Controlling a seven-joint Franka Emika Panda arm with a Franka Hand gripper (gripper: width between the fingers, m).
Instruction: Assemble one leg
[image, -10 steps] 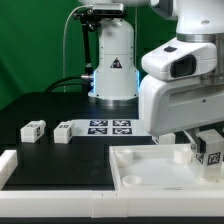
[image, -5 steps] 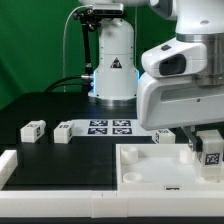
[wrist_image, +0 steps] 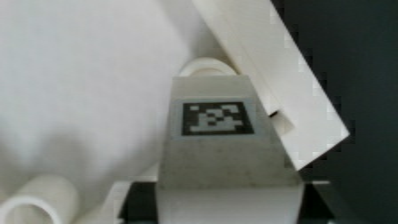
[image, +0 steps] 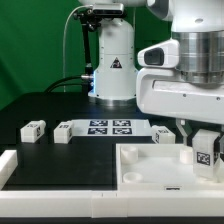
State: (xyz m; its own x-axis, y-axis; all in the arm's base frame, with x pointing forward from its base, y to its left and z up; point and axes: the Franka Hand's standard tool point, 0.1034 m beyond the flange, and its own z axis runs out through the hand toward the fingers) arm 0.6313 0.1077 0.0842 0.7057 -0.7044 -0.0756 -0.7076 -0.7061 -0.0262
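Gripper (image: 205, 143): fingers pinched on the leg (wrist_image: 217, 125), tag face showing. Leg: long axis upright, hanging straight below the wrist, over the white panel (image: 140, 150) near its corner on the exterior view's right.

Robotics lab, green backdrop (image: 40, 40), black table (image: 40, 105), tagged marker board (image: 108, 127)

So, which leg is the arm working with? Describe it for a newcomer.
Find the big white panel at the exterior view's right. At its right end, the leg is gripped by the end effector. The other legs lie loose on the black table.
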